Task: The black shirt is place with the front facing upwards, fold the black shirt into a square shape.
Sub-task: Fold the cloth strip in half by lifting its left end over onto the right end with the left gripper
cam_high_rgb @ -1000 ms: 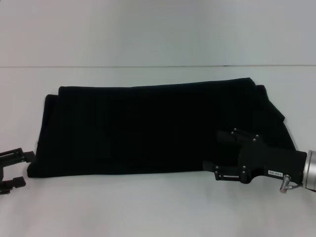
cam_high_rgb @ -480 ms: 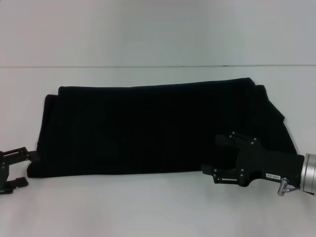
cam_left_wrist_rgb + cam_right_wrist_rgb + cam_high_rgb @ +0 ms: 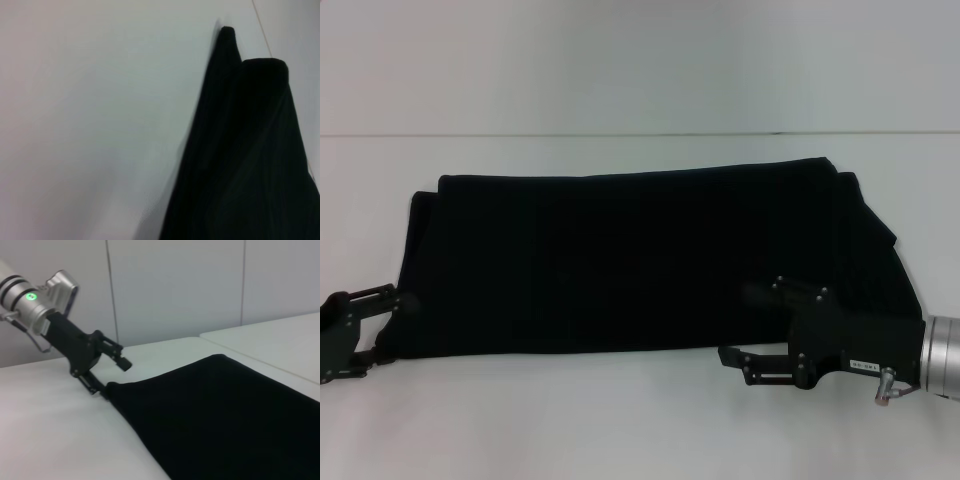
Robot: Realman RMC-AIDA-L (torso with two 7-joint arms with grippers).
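Both claws have been brought inward since the earlier frame, the left gripper open astride the near left corner of the large black cloth shirt, the right gripper open at its near hem, where both layers should be pinched evenly.

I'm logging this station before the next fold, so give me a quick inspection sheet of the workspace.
Surface: white table, bare around the cloth.
Job's things: black shirt lying flat as a long folded band; no lettering showing.
Clutter: nothing seen.
Grippers: left end effector open at the shirt's near left corner; right end effector open at the near edge, towards the right.
Cables: a short one looping at the left arm's wrist.
Surroundings: pale panelled wall behind the table.
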